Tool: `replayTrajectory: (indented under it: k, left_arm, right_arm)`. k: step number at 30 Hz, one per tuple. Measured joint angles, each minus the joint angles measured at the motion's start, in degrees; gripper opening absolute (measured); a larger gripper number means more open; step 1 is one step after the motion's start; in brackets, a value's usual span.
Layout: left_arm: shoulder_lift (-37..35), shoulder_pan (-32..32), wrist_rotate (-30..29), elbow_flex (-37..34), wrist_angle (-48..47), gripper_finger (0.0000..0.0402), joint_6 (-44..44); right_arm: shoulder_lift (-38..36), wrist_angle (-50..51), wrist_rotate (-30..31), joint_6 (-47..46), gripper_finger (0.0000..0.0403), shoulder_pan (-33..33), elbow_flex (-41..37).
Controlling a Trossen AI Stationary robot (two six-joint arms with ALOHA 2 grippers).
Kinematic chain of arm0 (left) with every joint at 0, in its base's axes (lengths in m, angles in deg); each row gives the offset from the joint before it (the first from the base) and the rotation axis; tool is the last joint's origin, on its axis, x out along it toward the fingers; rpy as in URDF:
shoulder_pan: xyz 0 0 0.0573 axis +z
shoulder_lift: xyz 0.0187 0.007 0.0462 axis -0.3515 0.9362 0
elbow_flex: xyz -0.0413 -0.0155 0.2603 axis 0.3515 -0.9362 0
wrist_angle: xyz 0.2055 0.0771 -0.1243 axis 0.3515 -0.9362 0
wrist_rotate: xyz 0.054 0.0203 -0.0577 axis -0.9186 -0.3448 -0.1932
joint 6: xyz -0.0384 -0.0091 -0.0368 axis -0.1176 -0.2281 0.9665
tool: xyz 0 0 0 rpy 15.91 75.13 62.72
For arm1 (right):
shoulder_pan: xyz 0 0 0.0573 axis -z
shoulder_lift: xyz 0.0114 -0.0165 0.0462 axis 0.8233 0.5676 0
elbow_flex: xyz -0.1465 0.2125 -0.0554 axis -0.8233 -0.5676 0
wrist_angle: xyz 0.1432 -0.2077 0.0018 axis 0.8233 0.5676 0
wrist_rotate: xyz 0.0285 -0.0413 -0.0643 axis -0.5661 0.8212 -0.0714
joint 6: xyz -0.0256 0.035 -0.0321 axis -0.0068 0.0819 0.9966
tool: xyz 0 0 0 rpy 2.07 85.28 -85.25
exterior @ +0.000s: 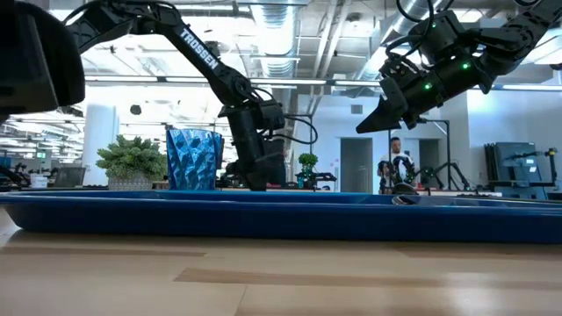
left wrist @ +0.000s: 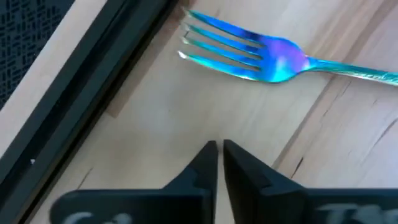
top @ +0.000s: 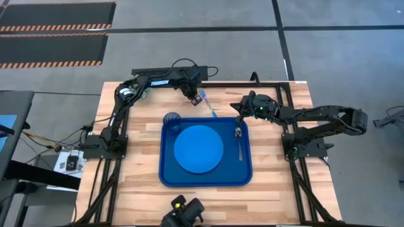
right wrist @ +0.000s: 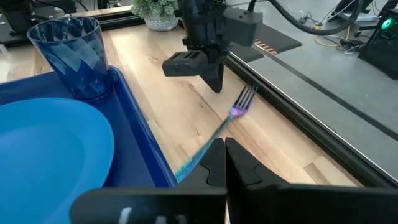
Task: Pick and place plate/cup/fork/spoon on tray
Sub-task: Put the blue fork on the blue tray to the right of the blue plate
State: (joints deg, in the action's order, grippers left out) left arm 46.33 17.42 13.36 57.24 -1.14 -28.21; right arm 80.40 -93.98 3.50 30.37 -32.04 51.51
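We saw the fork [top: 209,107], teal-handled with iridescent tines, lying on the bench [top: 278,189] at upper centre, beyond the tray [top: 165,176]. Both wrist views resolved its tines; the left gripper [left wrist: 220,149] hovered closed and empty.

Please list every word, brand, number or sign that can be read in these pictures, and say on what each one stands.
"TROSSEN": white letters on the left arm, readable in the low view.
The same white label on the left arm in the high view is small but readable.
No text is readable on the tray, plate, cup or fork.
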Motion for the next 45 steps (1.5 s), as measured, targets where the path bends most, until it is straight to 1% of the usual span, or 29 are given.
replayTrajectory:
  k: [1, 3, 9, 12, 15, 17, 21, 23, 26, 30, 32, 33, 36, 39, 45]
  left_arm:
    - [0.0, 0.0, 0.0, 0.0, 0.0, 0.0006, 0.0]
    - [0.0, 0.0, 0.1, 0.0, -0.2, 0.0006, 0.0]
    - [0.0, 0.0, 0.2, 0.0, 1.9, 0.0033, 0.5]
    - [0.0, 0.2, 2.2, 0.0, 4.7, 0.006, 0.3]
    - [-0.1, 1.1, 6.8, 0.0, 7.2, 0.0095, 0.0]
    - [-0.1, 1.9, 8.8, 0.0, 9.0, 0.0118, 0.2]
    - [-0.1, 3.8, 10.8, 0.0, 10.8, 0.0162, 0.5]
    - [0.0, 4.6, 12.3, 0.0, 11.7, 0.0177, 0.6]
    - [0.1, 5.3, 13.6, 0.0, 12.8, 0.0189, 0.7]
    - [1.7, 6.0, 16.2, 0.1, 13.7, 0.0191, 1.6]
    - [2.8, 6.0, 16.4, 0.2, 15.2, 0.0189, 1.3]
    - [2.9, 6.1, 16.3, 0.0, 14.3, 0.0187, 1.2]
    - [2.7, 6.2, 16.9, 0.2, 16.6, 0.0177, 1.1]
    - [2.7, 6.2, 17.0, 0.2, 16.5, 0.0159, 0.4]
    - [2.8, 6.2, 17.5, 0.2, 16.8, 0.0106, -1.0]
  right_arm:
    - [0.0, 0.0, 0.0, 0.0, 0.0006, 0.0, 0.0]
    - [0.0, 0.0, 0.0, 0.0, 0.0006, 0.0, 0.0]
    - [0.0, 0.0, 0.0, 0.0, 0.0006, 0.0, 0.0]
    - [0.0, 0.1, 0.0, 0.0, 0.0006, 0.0, 0.0]
    - [0.0, 0.2, -0.1, 0.0, 0.0006, 0.0, 0.0]
    - [0.0, 0.2, -0.1, 0.0, 0.0006, 0.0, 0.0]
    - [0.0, 0.3, -0.1, 0.0, 0.0006, 0.0, 0.0]
    - [0.0, 0.3, -0.1, 0.0, 0.0006, 0.0, 0.0]
    - [0.0, 0.3, -0.1, 0.0, 0.0006, 0.0, 0.0]
    - [0.0, 0.3, -0.1, 0.0, 0.0006, 0.0, 0.0]
    - [0.0, 0.4, -0.1, 0.0, 0.0006, 0.0, 0.0]
    - [0.0, 0.4, -0.1, 0.0, 0.0006, 0.0, 0.0]
    - [0.0, 0.4, -0.1, 0.0, 0.0006, 0.0, 0.0]
    - [0.0, 0.4, -0.1, 0.0, 0.0006, 0.0, 0.0]
    - [0.0, 0.4, -0.1, 0.0, 0.0006, 0.0, 0.0]
